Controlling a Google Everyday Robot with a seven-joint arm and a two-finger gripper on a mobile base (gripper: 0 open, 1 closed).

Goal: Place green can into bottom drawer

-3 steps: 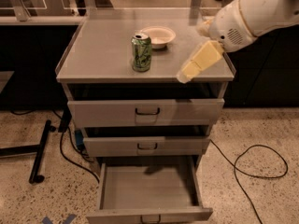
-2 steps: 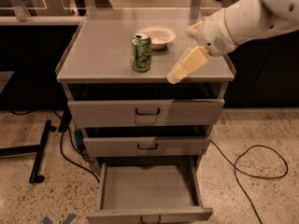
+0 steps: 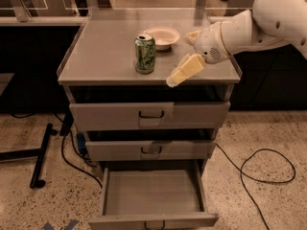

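Observation:
The green can (image 3: 145,54) stands upright on the grey cabinet top (image 3: 105,56), left of centre, with its silver top showing. My gripper (image 3: 180,57) is to the right of the can, a short way off, low over the cabinet top. It is open and empty, with one pale finger (image 3: 184,70) pointing down-left toward the can. The bottom drawer (image 3: 152,193) is pulled out at floor level, and its grey tray holds nothing.
A white bowl (image 3: 162,36) sits just behind and right of the can, close to my gripper. The top drawer (image 3: 149,114) and middle drawer (image 3: 149,150) are nearly shut. Black cables (image 3: 259,171) lie on the speckled floor. A dark stand foot (image 3: 36,162) is at the left.
My arm and gripper have moved left across the cabinet top, closer to the green can. The can, bowl and drawers have not moved.

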